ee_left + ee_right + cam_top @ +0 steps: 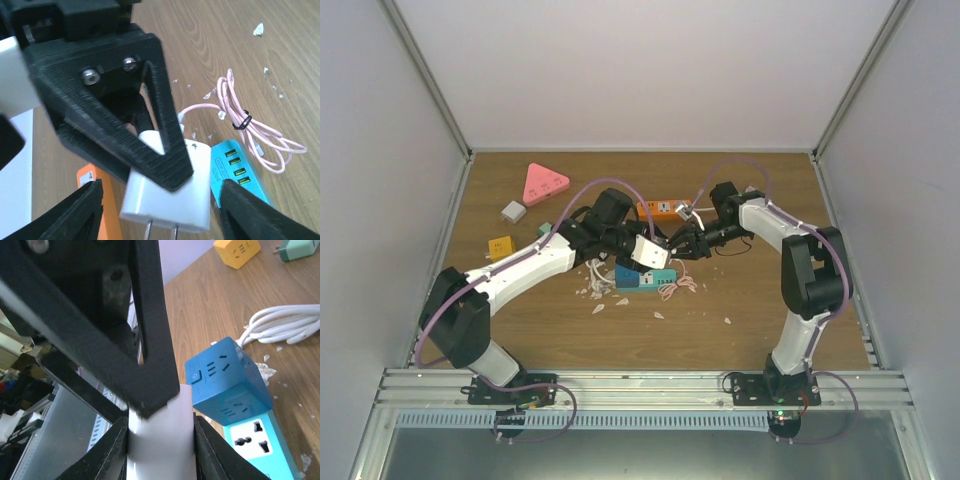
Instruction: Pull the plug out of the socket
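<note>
I am looking at the white plug (167, 197) near the middle of the table (770, 300). It is hanging in the air, out of every socket, and its two metal pins (148, 231) are showing bare at the bottom of the left wrist view.

The right gripper (160, 445) is squeezing the plug, with its jaws clamped tight on two sides of it. The left gripper (160, 210) is sitting around the same plug with its jaws apart. One finger (82, 212) is at the lower left and the other at the lower right, and a small gap is showing on each side.

The blue power strip (235, 167) is lying on the wood just to the right of the plug. It is showing a row of four little yellow-green ports, and the tiny print beside them is too small for me to read. In the right wrist view a blue cube socket (225, 377) is touching the strip's far end. It is showing a small power mark on its side.

A pink cable (255, 135), tied in a bundle with a black band, is lying in the upper right. An orange strip (665, 208) is lying behind the grippers, and I cannot read its white sticker. A pink triangle socket (544, 183) and a yellow cube (500, 246) are sitting at the left.
</note>
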Robot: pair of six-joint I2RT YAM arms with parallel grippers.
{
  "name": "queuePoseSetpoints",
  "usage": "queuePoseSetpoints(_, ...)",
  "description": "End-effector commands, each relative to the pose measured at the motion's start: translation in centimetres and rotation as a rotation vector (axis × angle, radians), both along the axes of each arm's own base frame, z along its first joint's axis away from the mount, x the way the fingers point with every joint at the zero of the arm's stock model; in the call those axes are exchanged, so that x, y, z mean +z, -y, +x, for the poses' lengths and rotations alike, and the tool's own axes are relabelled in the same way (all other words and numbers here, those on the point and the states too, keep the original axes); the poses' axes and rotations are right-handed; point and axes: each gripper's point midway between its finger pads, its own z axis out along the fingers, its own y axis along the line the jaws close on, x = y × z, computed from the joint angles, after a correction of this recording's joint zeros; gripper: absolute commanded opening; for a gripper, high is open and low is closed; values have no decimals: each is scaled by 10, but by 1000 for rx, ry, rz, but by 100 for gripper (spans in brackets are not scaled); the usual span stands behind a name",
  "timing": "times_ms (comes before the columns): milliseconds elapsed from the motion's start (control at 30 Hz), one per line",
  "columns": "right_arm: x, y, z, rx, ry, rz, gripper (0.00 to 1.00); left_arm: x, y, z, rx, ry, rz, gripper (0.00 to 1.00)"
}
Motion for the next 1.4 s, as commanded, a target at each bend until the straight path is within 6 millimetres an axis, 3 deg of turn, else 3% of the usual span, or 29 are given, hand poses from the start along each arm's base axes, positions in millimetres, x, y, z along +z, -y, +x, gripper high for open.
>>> queuePoseSetpoints(0, 17, -2, 4, 1, -41, 90, 8, -16, 7, -3, -20, 58, 56, 59)
queuePoseSetpoints(367, 18, -2, 3, 3, -67, 113, 11, -18, 9, -2, -10, 76, 65, 29)
queuePoseSetpoints(400, 19, -3, 3, 3, -60, 114, 19, -19, 8, -1, -3, 75, 67, 26)
queuePoseSetpoints(467, 21, -2, 5, -5, -51, 109, 45, -21, 6, 1, 10, 66, 71, 22)
queuePoseSetpoints(500, 22, 0, 8, -15, -43, 104, 53, -20, 5, 1, 16, 53, 68, 21)
queuePoseSetpoints(733, 25, 13, 29, -107, 97, 27, 76, 17, -14, 17, 66, -53, -57, 16)
queuePoseSetpoints(900, 30, 25, 47, -190, 224, -42, 85, 34, -39, 40, 150, -96, -119, 15)
queuePoseSetpoints(1033, 33, 34, 60, -258, 342, -119, 99, 40, -72, 67, 250, -145, -162, 15)
queuePoseSetpoints(1133, 35, 39, 67, -288, 419, -171, 100, 42, -97, 85, 320, -197, -201, 15)
queuePoseSetpoints(1367, 39, 60, 102, -450, 586, -327, 100, 10, -155, 129, 528, -283, -189, 16)
